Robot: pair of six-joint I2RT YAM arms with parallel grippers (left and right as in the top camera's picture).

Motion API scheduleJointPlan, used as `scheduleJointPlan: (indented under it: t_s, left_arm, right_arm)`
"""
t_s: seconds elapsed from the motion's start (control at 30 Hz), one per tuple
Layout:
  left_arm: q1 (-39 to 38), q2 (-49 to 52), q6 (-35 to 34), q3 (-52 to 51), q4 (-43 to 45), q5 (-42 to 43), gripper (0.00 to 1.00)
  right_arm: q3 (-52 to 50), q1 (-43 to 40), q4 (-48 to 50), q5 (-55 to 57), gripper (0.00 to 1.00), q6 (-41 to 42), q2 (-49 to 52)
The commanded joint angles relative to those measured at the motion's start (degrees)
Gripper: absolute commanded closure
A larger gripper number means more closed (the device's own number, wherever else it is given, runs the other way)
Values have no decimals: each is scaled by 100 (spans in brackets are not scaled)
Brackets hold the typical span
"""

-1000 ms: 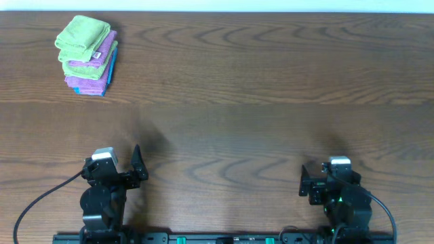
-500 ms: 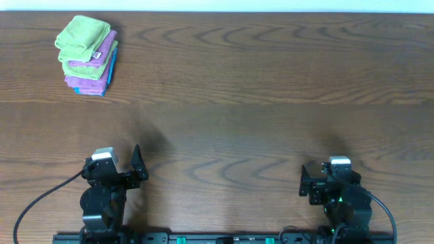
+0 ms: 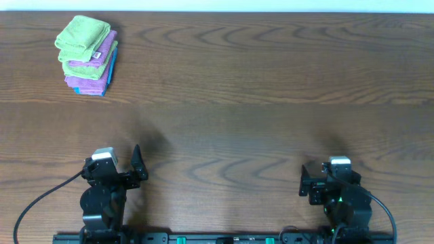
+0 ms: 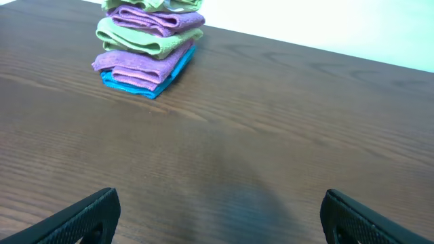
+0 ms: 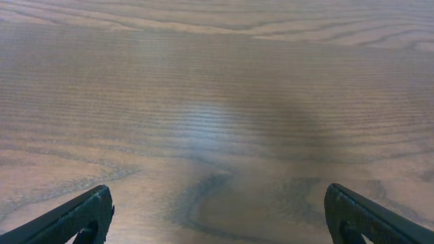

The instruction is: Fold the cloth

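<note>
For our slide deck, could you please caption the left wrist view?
Open left gripper above the wooden table, facing a stack of folded cloths.

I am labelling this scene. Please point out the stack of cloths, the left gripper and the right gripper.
stack of cloths [image 3: 82, 35]: overhead view, top green cloth.
left gripper [image 4: 220, 207]: left wrist view, midway between fingertips.
right gripper [image 5: 218, 203]: right wrist view, midway between fingertips.

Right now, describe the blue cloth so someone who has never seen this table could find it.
On the brown wooden table, look to the far left corner, where a stack of folded cloths sits. The bright blue folded cloth is the bottom layer; every cloth above it is purple or green.
</note>
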Motion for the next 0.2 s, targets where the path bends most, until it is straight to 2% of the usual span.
scheduleJointPlan:
  t_s: [0.0, 0.17]
  left_arm:
    - [17, -35, -63, -125, -31, -103, 5]
    - [17, -35, -63, -125, -31, -103, 5]
  right_arm:
    - [-35, -46, 13, -44, 1, 13, -52]
    - [-35, -46, 13, -44, 1, 13, -52]
